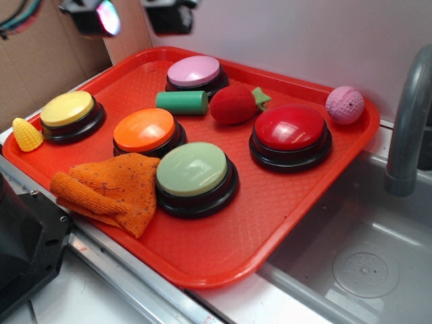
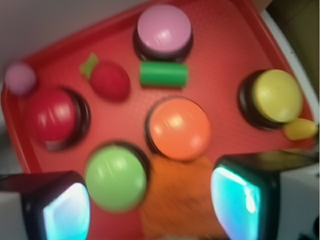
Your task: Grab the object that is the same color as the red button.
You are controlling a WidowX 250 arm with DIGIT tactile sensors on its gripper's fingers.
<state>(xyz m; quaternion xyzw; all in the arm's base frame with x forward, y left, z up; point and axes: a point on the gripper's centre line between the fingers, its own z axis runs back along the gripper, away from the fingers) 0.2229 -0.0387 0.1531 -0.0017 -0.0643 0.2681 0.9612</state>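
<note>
The object, a small fuzzy red plush fruit with a green leafy stem, lies on the red tray between the green cylinder and the glossy red button. My gripper hangs high above the tray's back left part, well clear of everything. It is open, its two fingers wide apart with nothing between them. The wrist view is blurred and looks down on the whole tray.
Pink, orange, green and yellow dome buttons stand on the tray. An orange cloth lies at the front left, a yellow corn toy at the left rim, a pink ball at the back right. Sink and faucet are at right.
</note>
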